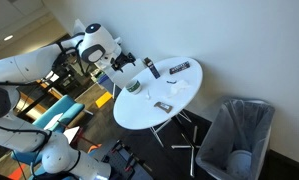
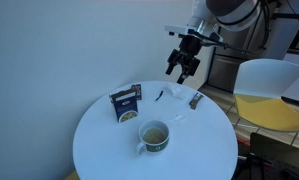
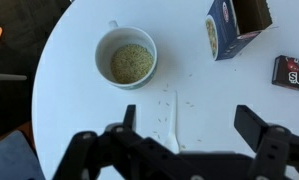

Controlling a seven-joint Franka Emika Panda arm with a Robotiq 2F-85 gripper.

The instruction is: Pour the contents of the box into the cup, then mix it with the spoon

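Box (image 1: pixel 149 67) stands upright near the far edge of the round white counter (image 1: pixel 184 98) in an exterior view. The end effector (image 1: pixel 123 62) hangs just off to its side over the rim, and the cup (image 1: pixel 135 87) sits a bit nearer the middle. A grey bin (image 1: pixel 239 135) is on the floor beside the counter. In an exterior view, the end effector (image 2: pixel 183 68) hovers above the back of the counter, fingers spread and holding nothing. Box (image 2: pixel 126 103) and cup (image 2: pixel 154 135) are lower and off to one side, with a plain white wall behind and a yellow chair (image 2: pixel 269 95) close by. Wrist view: the open-topped box (image 3: pixel 234 28) and the grain-filled cup (image 3: pixel 126 60) both sit beyond the spread end effector (image 3: pixel 186 115). A white spoon (image 3: pixel 169 115) lies on the counter roughly between its fingers, loose grains scattered around.
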